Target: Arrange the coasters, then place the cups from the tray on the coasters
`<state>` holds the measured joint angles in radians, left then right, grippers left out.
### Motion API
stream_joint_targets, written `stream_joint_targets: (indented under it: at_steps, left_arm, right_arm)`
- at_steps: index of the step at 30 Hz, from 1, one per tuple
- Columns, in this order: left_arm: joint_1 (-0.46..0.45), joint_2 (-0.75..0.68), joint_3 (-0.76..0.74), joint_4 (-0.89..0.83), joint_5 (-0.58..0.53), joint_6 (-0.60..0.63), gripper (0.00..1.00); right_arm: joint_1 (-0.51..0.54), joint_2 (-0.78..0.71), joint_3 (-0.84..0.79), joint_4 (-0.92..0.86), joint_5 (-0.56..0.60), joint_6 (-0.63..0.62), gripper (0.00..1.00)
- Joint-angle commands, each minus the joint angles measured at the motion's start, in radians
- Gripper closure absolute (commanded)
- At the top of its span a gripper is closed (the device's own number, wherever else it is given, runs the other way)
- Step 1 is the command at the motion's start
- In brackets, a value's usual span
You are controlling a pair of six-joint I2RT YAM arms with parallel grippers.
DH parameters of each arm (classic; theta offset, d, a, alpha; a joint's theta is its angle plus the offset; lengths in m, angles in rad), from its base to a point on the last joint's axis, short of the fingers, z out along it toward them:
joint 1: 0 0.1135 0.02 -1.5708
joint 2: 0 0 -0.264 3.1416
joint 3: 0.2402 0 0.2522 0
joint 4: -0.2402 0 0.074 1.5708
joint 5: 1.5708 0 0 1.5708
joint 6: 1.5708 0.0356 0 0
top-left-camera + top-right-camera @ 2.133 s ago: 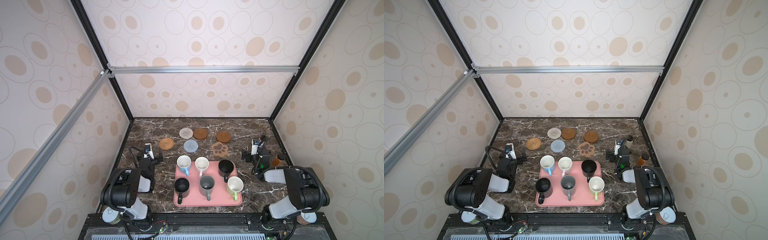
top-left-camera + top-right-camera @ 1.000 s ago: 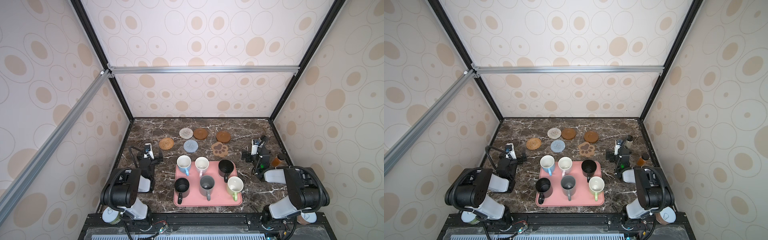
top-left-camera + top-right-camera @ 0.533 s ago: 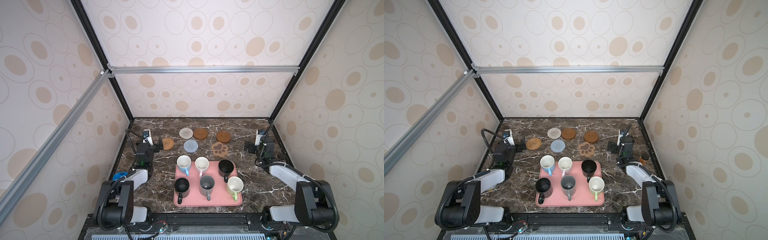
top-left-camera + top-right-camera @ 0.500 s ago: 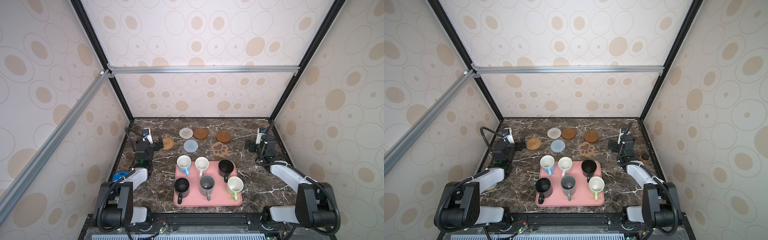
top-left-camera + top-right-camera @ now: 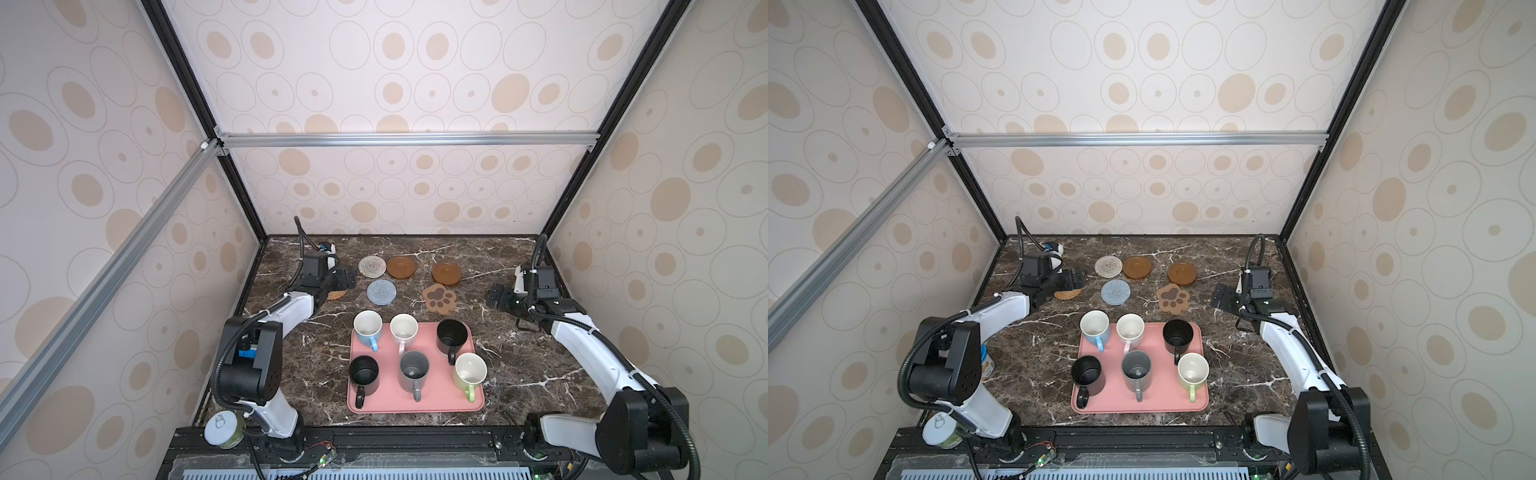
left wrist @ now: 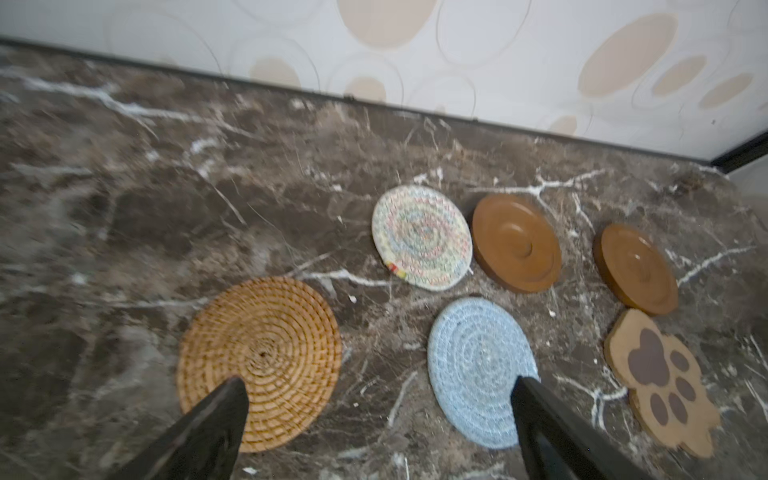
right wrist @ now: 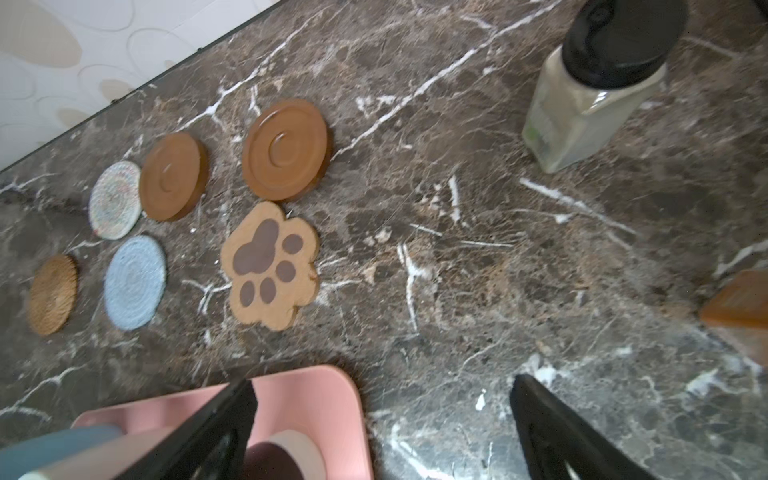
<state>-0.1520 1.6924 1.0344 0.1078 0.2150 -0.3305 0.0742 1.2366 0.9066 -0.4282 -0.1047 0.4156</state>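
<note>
left hand (image 5: 350, 279): fingers spread wide, nothing between them. it hangs over the far left part of the worktop (image 5: 540, 365), above the tan rattan coaster (image 6: 259, 361), and hides most of that mat in both top views. in the left wrist view one fingertip overlaps the rattan coaster's edge and the other overlaps the edge of the grey-blue woven coaster (image 5: 381, 292). cannot tell whether it touches either.

right hand (image 5: 495, 296): fingers spread wide, empty. it is over bare worktop to the right of the paw coaster (image 5: 439, 299), beyond the far right corner of the tray (image 5: 440, 397).

coasters: all six lie flat on the worktop behind the tray, with no cup on any.
- far row, left to right: cream woven coaster (image 5: 372, 266), wooden disc a (image 5: 401, 266) just beside it, wooden disc b (image 5: 446, 273) a little apart.
- near row: rattan, grey-blue, paw. the paw coaster lies just beside disc b.

cups: all six stand upright on the tray in two rows of three, handles toward the near edge.
- far row: light blue cup (image 5: 368, 326), pale pink cup (image 5: 404, 328), black cup a (image 5: 452, 334).
- near row: black cup b (image 5: 363, 372), grey cup (image 5: 414, 368), pale green cup (image 5: 469, 370).

other: a clear shaker bottle (image 7: 590, 104) with a black cap stands on the worktop, seen in the right wrist view. a white-lidded can (image 5: 224, 428) sits by the left arm's base.
</note>
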Motion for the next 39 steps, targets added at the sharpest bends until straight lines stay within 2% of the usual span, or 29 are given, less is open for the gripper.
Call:
stream_joint_targets:
  at_steps: [1,5,11,16,24,31,39]
  left_arm:
    - [-0.008,0.074,0.109,-0.129,0.039,-0.045,0.00]
    - [-0.012,0.179,0.214,-0.210,0.049,-0.061,0.00]
    - [-0.014,0.305,0.368,-0.343,0.036,-0.050,0.00]
    - [-0.015,0.380,0.449,-0.421,-0.006,-0.037,0.00]
    - [-0.014,0.468,0.487,-0.492,-0.069,-0.021,0.00]
    - [0.000,0.474,0.483,-0.516,-0.179,0.001,0.00]
    - [0.054,0.480,0.500,-0.526,-0.184,0.013,0.00]
  right_arm:
    - [0.020,-0.054,0.015,-0.065,-0.102,0.001,0.01]
    - [0.042,-0.057,0.030,-0.130,-0.173,-0.027,0.01]
    - [0.116,-0.097,0.029,-0.179,-0.136,-0.016,0.01]
    - [0.125,-0.122,0.001,-0.167,-0.169,0.001,0.01]
    - [0.128,-0.083,0.043,-0.199,-0.259,-0.036,0.01]
    - [0.133,-0.053,0.076,-0.204,-0.257,-0.037,0.01]
    - [0.138,-0.038,0.082,-0.204,-0.250,-0.030,0.01]
